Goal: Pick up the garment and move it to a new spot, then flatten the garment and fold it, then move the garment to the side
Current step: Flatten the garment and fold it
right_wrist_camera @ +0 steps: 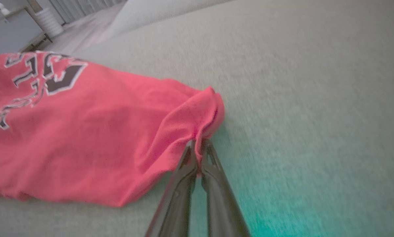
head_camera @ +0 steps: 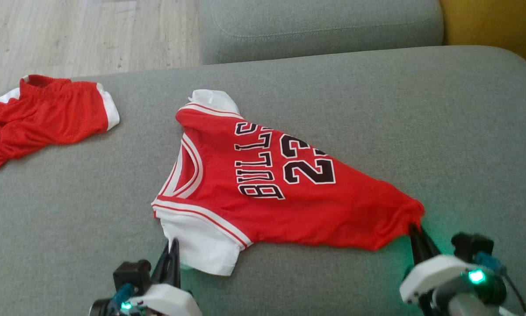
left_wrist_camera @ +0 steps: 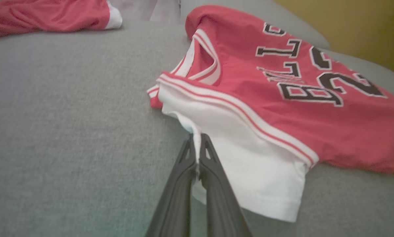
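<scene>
On grey sofa (head_camera: 377,109) | left gripper (left_wrist_camera: 196,138) pinching white sleeve of jersey (head_camera: 355,206) | right gripper (right_wrist_camera: 197,143) pinching its hem corner

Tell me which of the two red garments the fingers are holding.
The jersey lettered BULLS 23: left gripper pinches its white sleeve, right gripper its red hem corner. The plain red shorts lie apart, untouched.

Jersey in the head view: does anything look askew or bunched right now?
The jersey isn't flat: its red hem corner is bunched to a point in the right gripper, and the body tapers toward it. The left gripper pinches the white sleeve.
</scene>
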